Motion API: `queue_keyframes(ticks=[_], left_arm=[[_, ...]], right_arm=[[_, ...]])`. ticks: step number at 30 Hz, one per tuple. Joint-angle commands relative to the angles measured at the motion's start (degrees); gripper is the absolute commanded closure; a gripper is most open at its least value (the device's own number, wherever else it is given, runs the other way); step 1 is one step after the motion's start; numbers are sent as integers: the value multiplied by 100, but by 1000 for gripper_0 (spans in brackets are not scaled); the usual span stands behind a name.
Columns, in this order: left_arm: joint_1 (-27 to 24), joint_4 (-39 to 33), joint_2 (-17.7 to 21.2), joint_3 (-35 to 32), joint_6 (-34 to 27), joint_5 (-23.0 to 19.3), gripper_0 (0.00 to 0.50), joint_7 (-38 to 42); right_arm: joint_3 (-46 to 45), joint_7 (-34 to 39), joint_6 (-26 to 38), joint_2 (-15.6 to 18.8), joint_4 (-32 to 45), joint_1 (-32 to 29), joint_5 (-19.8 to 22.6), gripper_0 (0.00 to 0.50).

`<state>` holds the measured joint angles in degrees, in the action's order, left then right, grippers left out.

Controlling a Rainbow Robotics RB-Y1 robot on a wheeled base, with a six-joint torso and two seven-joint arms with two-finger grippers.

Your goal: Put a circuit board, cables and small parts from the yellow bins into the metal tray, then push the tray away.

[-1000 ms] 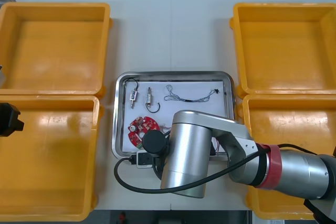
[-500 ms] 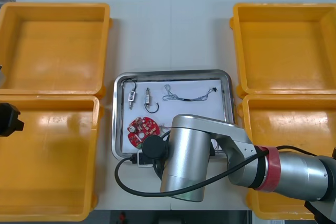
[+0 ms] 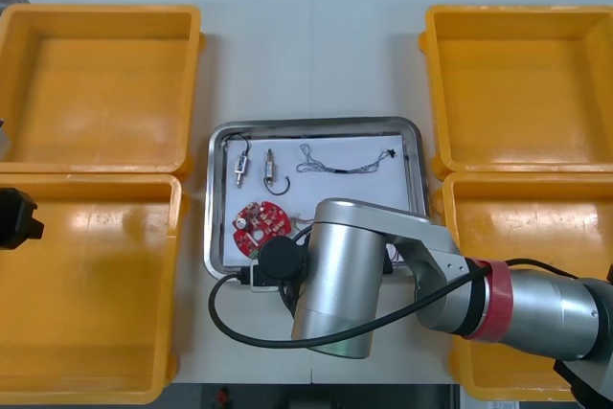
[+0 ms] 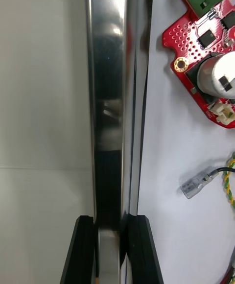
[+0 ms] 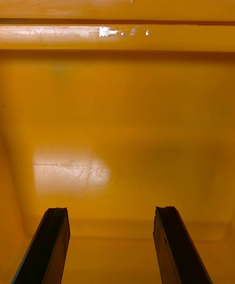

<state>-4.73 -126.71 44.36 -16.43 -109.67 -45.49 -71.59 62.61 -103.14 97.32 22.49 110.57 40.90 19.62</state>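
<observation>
The metal tray (image 3: 316, 124), white inside, lies between the bins. It holds a round red circuit board (image 3: 261, 225), two small metal parts (image 3: 242, 169) and a thin cable (image 3: 345, 163). My right arm's silver wrist (image 3: 335, 280) covers the tray's near edge. In the right wrist view my right gripper (image 4: 110, 227) is shut on the tray's shiny rim (image 4: 110, 93), one finger on each side of it. The circuit board (image 4: 208, 44) and a cable end with a metal connector (image 4: 196, 184) lie inside, beyond the fingers. My left gripper (image 5: 111, 215) hangs open over a yellow bin (image 5: 117, 117).
Two yellow bins stand on the left (image 3: 96, 83) (image 3: 86, 284) and two on the right (image 3: 522, 83) (image 3: 536, 227), all bare inside. The left arm (image 3: 14, 217) is parked at the table's left edge. Bare table lies beyond the tray's far edge.
The right gripper has shut on the tray's near rim, and tray and arm have slid a little toward the table's far side. The left arm has not moved.
</observation>
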Motion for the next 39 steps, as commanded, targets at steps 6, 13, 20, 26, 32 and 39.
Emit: queue_keyframes(ticks=[6,13,20,26,32,39], left_arm=[[96,-170,240,-141,-33,14,0,-259],[96,-170,240,-141,-33,14,0,-259],[96,-170,240,-141,-33,14,0,-259],[96,-170,240,-141,-33,14,0,-259],[96,-170,240,-141,-33,14,0,-259],[96,-170,240,-141,-33,14,0,-259]], right_arm=[[-162,136,-37,45,52,594,121,500],[-162,128,-46,160,61,902,227,500],[-171,136,-37,353,43,1165,227,500],[-171,84,-152,327,-291,1385,297,500],[-188,40,-345,168,-827,1816,614,500],[-320,-4,-477,107,-1249,2167,1000,500]])
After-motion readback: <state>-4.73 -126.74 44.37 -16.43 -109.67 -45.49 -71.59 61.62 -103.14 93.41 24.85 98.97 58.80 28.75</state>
